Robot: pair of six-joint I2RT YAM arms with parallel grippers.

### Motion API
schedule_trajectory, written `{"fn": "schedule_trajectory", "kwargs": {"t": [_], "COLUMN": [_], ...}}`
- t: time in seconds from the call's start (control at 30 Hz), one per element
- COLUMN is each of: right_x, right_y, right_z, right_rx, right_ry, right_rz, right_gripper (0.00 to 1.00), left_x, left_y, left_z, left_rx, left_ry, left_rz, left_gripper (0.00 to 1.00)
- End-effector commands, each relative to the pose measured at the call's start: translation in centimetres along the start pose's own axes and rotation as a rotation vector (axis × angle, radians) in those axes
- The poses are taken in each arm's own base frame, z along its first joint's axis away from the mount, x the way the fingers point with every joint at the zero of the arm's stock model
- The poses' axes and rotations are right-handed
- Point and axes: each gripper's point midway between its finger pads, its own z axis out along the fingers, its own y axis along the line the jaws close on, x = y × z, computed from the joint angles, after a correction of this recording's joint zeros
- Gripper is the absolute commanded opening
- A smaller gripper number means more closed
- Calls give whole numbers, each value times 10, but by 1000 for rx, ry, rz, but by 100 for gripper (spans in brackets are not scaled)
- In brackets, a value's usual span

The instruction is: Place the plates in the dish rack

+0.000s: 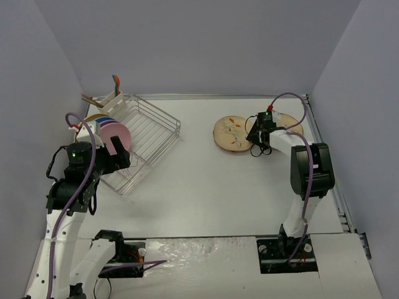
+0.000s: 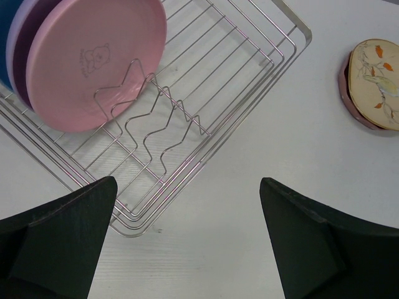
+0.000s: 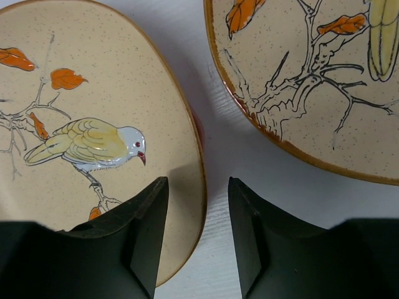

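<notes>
Straddling the rim

My right gripper [image 3: 198,187] is standing part open astride the rim of the bird-printed plate [image 3: 93,124], just right of centre, since it is lying flat; my left gripper [image 2: 187,184] is hovering wide open by the dish rack [image 2: 299,31].

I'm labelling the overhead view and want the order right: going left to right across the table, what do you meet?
In order: pink plate standing in the rack → bare wires of the dish rack → floral plate → right gripper at its right rim → second floral plate.
</notes>
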Motion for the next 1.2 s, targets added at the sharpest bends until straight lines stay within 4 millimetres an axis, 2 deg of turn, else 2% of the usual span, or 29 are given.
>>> {"fn": "schedule_trajectory", "kwargs": {"t": [0.0, 0.27, 0.53, 0.67, 0.83, 1.17], "right_x": [-30, -28, -42, -42, -37, -17], "right_y": [15, 16, 22, 18, 8, 2], "right_z": [2, -2, -27, -42, -59, -71], "right_rx": [-50, -57, -83, -67, -60, -86], "right_ry": [-82, -80, -113, -107, -112, -68], "right_rz": [17, 23, 29, 31, 49, 82], "right_gripper": [33, 0, 0, 0, 0, 0], "left_x": [-13, -15, -17, -21, -15, -9], "left_y": [-13, -4, -5, -6, -6, -6], "left_z": [-6, -15, -22, -26, -25, -27], "left_rx": [58, 15, 18, 24, 23, 28], "left_ry": [-52, -67, -77, -87, -70, -56], "left_rz": [-54, -20, -15, -3, -14, -21], "left_gripper": [97, 97, 97, 97, 97, 97]}}
